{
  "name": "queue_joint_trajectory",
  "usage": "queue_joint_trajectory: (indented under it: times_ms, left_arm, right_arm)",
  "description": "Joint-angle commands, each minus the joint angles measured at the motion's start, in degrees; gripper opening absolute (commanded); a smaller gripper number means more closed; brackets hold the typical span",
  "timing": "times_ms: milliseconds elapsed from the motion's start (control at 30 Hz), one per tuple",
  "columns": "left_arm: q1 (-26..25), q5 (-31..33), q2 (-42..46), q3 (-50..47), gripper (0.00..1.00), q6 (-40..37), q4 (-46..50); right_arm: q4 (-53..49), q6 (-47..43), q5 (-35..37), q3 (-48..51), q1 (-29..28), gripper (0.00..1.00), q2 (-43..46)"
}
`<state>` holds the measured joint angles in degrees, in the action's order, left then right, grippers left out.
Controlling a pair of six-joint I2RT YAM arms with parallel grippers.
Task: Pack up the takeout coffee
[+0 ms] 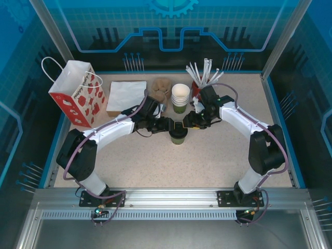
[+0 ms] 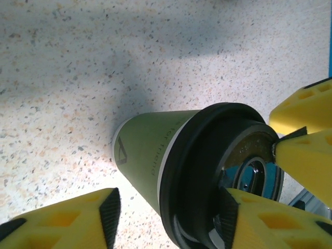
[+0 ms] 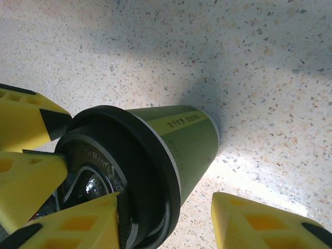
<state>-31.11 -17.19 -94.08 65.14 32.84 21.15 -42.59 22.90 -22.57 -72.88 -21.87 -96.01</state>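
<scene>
- Left wrist: left tool (image 2: 168, 203) fingers (image 2: 62, 223) nearest, spread astride the takeout coffee (image 2: 148, 155); one clear of its wall, other overlapping the black lid (image 2: 197, 171), contact unclear.
- Right wrist: right tool (image 3: 166, 203) likewise spread astride it.
- Top: coffee upright on the counter (image 1: 207, 161), lidded, contents hidden.

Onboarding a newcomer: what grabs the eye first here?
The green lidded cup in the middle of the table, with both arms' jaws open on either side of it. Next, the red-and-white bag standing at the far left.
</scene>
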Motion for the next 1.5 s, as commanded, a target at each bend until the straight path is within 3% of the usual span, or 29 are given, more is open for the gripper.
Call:
queue_joint_trajectory:
  times_ms: [0, 167, 367, 633, 967, 1467]
  left_arm:
    - [0.29, 1.35, -2.28, 3.88, 0.59, -1.46, 9.94]
    - [0.66, -0.97, -2.79, 9.01, 0.68, -1.12, 9.59]
    - [2.25, -2.46, 1.12, 5.34, 0.71, 1.29, 6.54]
    - [4.56, -6.19, 5.92, -3.96, 0.59, 3.37, 2.56]
    - [4.57, -12.07, 2.96, -5.14, 0.59, 4.35, -2.13]
    - [4.49, -10.65, -0.23, -6.78, 0.46, 3.18, -2.00]
  right_arm:
    - [-3.12, -1.44, 1.99, -1.82, -0.56, 0.49, 2.06]
    - [-1.47, -1.21, -0.96, -0.74, -0.28, 0.53, 3.90]
    - [-0.52, -1.21, -2.74, 1.36, -0.28, 0.58, 5.30]
    - [-0.79, -0.91, -3.33, 1.60, -0.53, 0.55, 3.49]
    - [-2.06, -0.66, -2.83, 0.47, -1.16, 0.50, 1.13]
    - [-4.57, -1.42, -1.04, -0.06, -1.77, 0.44, -0.56]
